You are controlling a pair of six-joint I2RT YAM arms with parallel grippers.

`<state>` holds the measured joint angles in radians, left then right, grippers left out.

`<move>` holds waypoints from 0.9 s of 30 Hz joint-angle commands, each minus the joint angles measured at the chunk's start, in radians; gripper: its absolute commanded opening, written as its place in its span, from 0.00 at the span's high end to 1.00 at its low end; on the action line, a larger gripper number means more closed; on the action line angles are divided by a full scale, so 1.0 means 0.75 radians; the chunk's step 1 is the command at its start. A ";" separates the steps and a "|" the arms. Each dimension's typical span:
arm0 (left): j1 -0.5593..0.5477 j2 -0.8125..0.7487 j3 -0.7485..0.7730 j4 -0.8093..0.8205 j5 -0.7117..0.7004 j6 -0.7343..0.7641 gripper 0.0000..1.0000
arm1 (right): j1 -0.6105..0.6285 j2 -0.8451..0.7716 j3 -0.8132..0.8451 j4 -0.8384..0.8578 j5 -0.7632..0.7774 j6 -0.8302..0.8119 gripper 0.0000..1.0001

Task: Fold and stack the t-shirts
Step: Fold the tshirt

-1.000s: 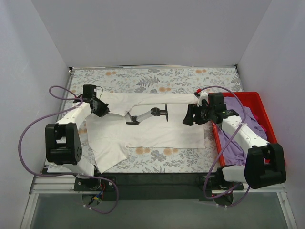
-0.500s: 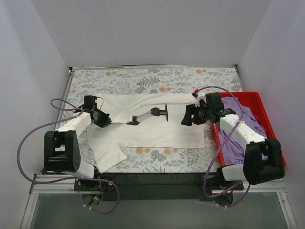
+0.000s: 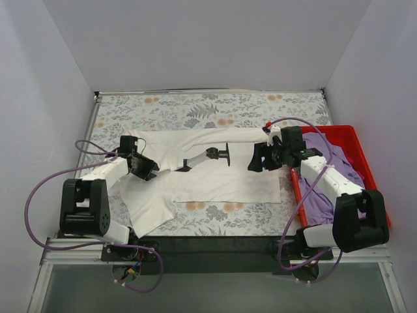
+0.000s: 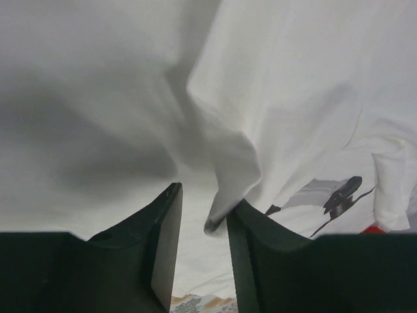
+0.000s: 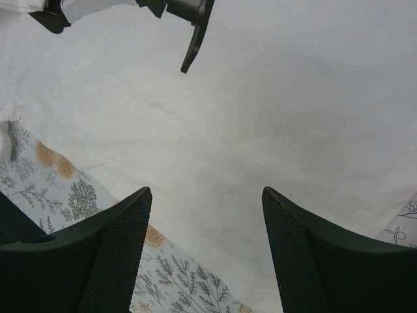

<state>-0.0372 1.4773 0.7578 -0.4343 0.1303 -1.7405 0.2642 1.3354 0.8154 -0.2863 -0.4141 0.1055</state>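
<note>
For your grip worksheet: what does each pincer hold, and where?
Left pincer is open at a fold of the white shirt, left side; right pincer holds nothing.

I'm seeing the right arm (image 3: 329,181) covering much of the lavender tee (image 3: 331,147) in the bin (image 3: 355,134). In the left wrist view, folds are hiding most of the graphic (image 4: 342,194) on the white tee (image 4: 293,85).
</note>
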 commanded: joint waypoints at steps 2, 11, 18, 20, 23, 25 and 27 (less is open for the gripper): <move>-0.010 -0.078 0.004 -0.047 -0.090 -0.025 0.63 | 0.008 0.001 0.054 0.036 0.002 0.001 0.36; 0.048 -0.037 0.063 0.010 -0.221 0.034 0.49 | 0.006 -0.009 0.042 0.036 -0.012 -0.010 0.36; 0.048 0.033 0.086 0.029 -0.223 0.048 0.59 | 0.006 -0.024 0.027 0.036 -0.010 -0.016 0.36; 0.048 0.027 0.076 0.023 -0.215 0.054 0.65 | 0.006 -0.036 0.021 0.036 -0.006 -0.018 0.36; 0.048 0.000 0.051 0.009 -0.217 0.059 0.68 | 0.008 -0.042 0.013 0.036 -0.006 -0.016 0.36; 0.046 -0.012 0.027 0.002 -0.229 0.065 0.66 | 0.008 -0.040 0.013 0.036 -0.012 -0.016 0.36; 0.048 -0.014 0.008 0.002 -0.239 0.077 0.66 | 0.006 -0.036 0.013 0.036 -0.012 -0.014 0.36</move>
<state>-0.0025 1.5051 0.7856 -0.4194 -0.0158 -1.6997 0.2642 1.3334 0.8154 -0.2859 -0.4149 0.1017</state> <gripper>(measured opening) 0.334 0.636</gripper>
